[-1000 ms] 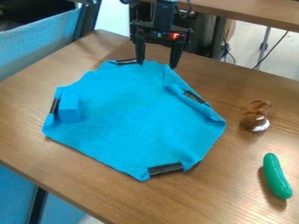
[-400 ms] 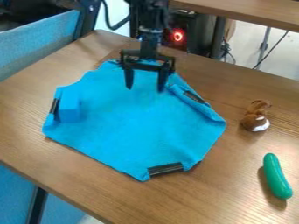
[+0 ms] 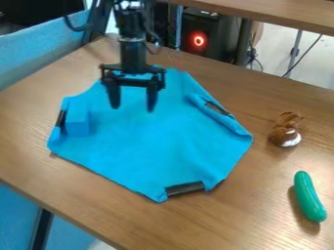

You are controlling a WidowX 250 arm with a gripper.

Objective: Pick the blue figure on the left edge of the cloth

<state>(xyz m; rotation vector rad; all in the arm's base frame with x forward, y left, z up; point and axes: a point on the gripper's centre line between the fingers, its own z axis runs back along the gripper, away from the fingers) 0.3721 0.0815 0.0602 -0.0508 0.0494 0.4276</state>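
- The blue figure [image 3: 77, 120], a block in nearly the same blue as what it lies on, sits by the left edge of the cloth [image 3: 153, 141], just beside a black strip [image 3: 60, 118] there.
- Nothing is between my jaws; they stand spread, one on either side of a wide gap, above the cloth's upper part.
- My gripper [image 3: 133, 101] hangs to the right of the figure and farther up the view, apart from it.
- I judge this to be the approach: the grasp is not yet made.
- Next I should line up over the block, turn if its sides ask for it, then lower with my jaws astride it and close.
- Going too low could pinch up a fold along with it.
- The brown toy [image 3: 286, 129] and green cucumber [image 3: 309, 197] lie on the table [image 3: 261, 171], well off to the right; I can leave them be.
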